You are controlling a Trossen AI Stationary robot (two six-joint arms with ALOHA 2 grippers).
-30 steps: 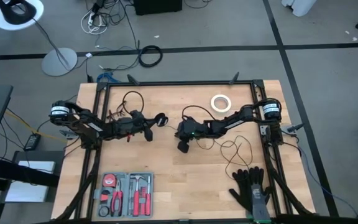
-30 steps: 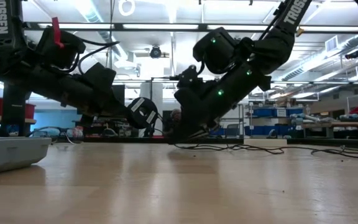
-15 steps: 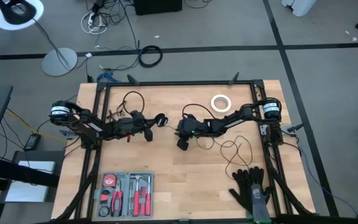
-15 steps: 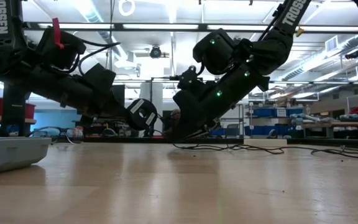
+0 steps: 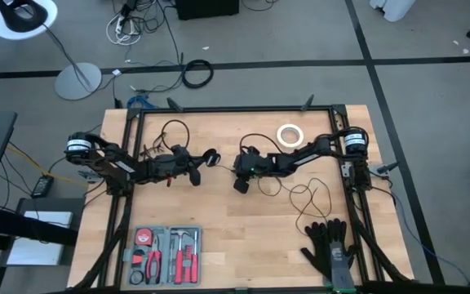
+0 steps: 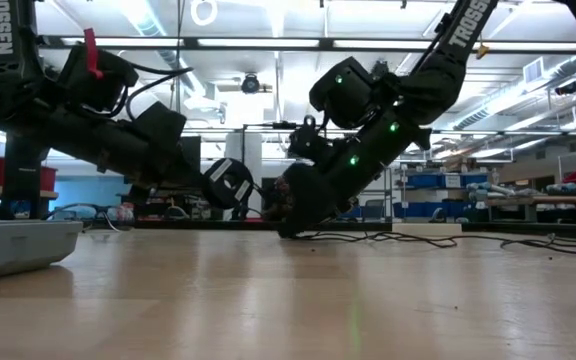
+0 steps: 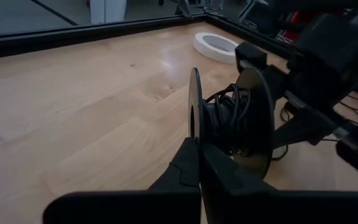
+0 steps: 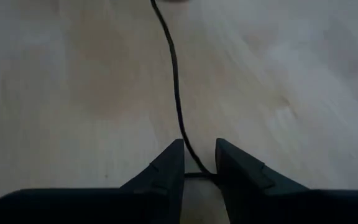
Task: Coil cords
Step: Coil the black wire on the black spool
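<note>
A small round black puck [image 7: 229,121], shaped like a spool with cord wound between its two discs, is held by my left gripper [image 7: 199,163] left of the table's middle [image 5: 211,155], just above the wood [image 6: 230,182]. The thin black cord [image 8: 174,81] runs above the table to my right gripper [image 8: 199,158], which is down at the table near the middle [image 5: 240,183]. More of the cord lies in loose loops [image 5: 303,194] toward the right side. My left gripper pinches the rim of the puck's nearer disc [image 7: 195,127] between its two shut fingers, coming level from the table's left. The puck stands on edge, clear of the table. My right gripper has the cord [image 8: 191,163] between its nearly closed fingers, which slant down to the table. The cord hangs in the air ahead of them.
A white tape ring [image 5: 290,135] lies at the far right of the middle. A tool tray [image 5: 166,243] sits near the front left, and black gloves [image 5: 330,245] at the front right. A black wire loop [image 5: 170,129] lies by the left arm.
My right gripper has shifted a little toward the table's far edge and tipped steeper, staying low at the table on the cord. My left gripper has kept still with the puck.
</note>
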